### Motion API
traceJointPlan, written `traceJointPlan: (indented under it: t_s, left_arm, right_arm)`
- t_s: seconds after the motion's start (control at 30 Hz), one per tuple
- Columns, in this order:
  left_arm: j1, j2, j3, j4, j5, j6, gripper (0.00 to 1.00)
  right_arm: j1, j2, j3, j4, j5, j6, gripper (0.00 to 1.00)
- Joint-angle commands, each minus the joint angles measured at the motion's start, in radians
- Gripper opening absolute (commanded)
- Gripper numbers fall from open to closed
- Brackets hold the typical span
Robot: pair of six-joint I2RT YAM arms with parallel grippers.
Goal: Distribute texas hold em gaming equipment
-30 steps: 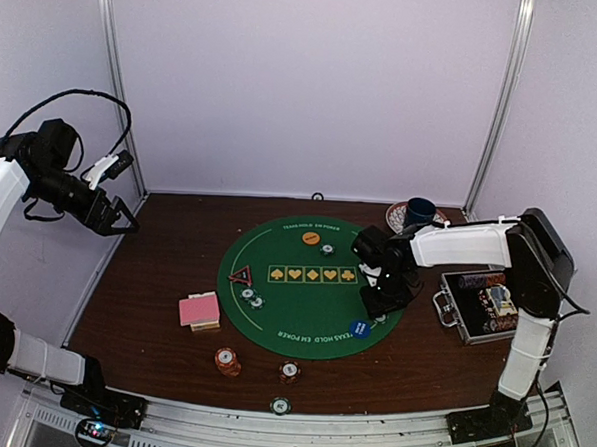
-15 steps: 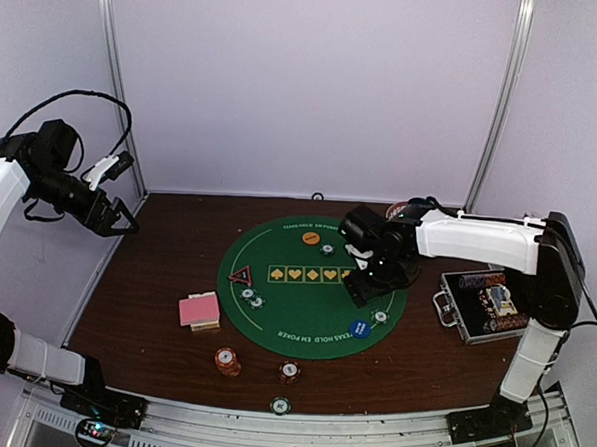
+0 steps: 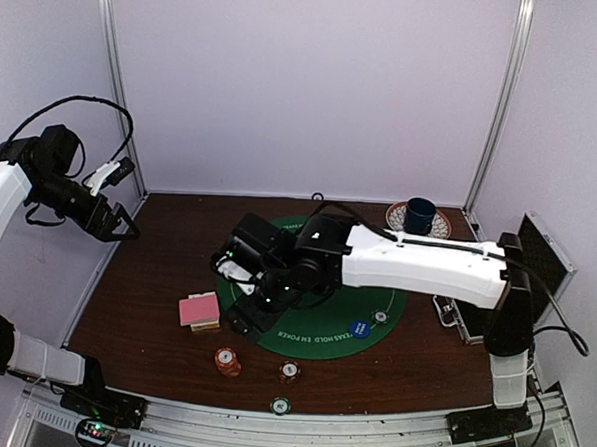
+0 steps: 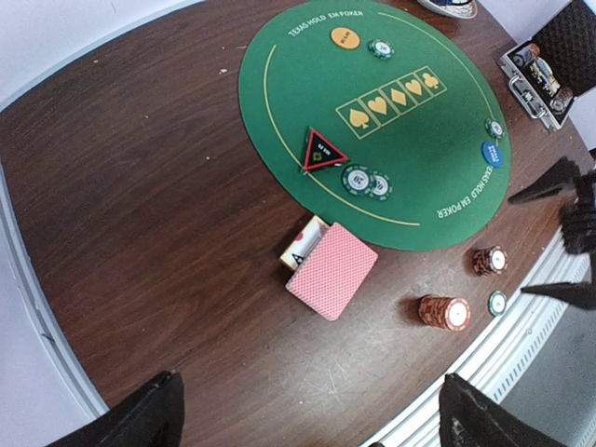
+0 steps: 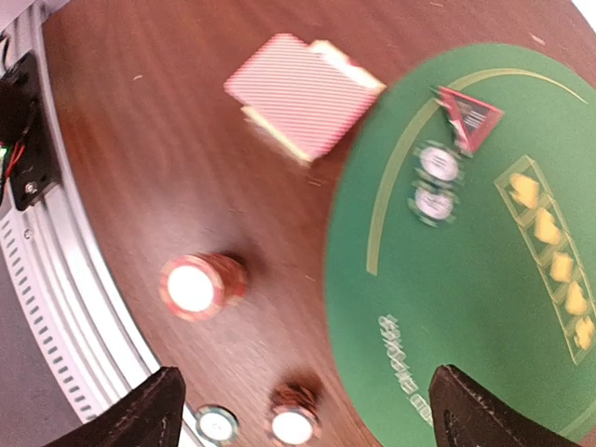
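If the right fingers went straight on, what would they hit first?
Probably the dark chip stack, lying midway between the open fingers of the right gripper in its wrist view, or the table beside it; depth is unclear.

cards [image 4: 332, 270] L of mat [image 4: 419, 172], chip stacks [image 4: 444, 312] nr front edge

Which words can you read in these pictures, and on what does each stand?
"TEXAS HOLD EM POKER": printed twice along the rim of the round green felt mat.
Too small to read: marks on the orange disc, blue disc, red-black triangle marker and striped-edge chips.
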Motion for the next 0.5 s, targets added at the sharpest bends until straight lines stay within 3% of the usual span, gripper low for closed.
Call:
traceJointPlan:
  t_s: [0.0, 0.2, 0.47]
  left_arm:
    - [0.003, -0.008, 0.002, 0.033, 0.011, 0.005, 0.98]
    - [0.003, -0.007, 0.007, 0.032, 0.020, 0.004, 0.97]
    - [0.003, -0.013, 0.015, 0.027, 0.027, 0.004, 0.97]
  right_arm:
    - [0.044, 0.129, 0.152, -0.066, -0.041, -0.088, 0.96]
    - [0.066, 0.287, 0.320, -0.111, -0.045, -0.116, 0.98]
    - [0.066, 0.375, 0.394, -0.129, -0.092, -0.120, 0.95]
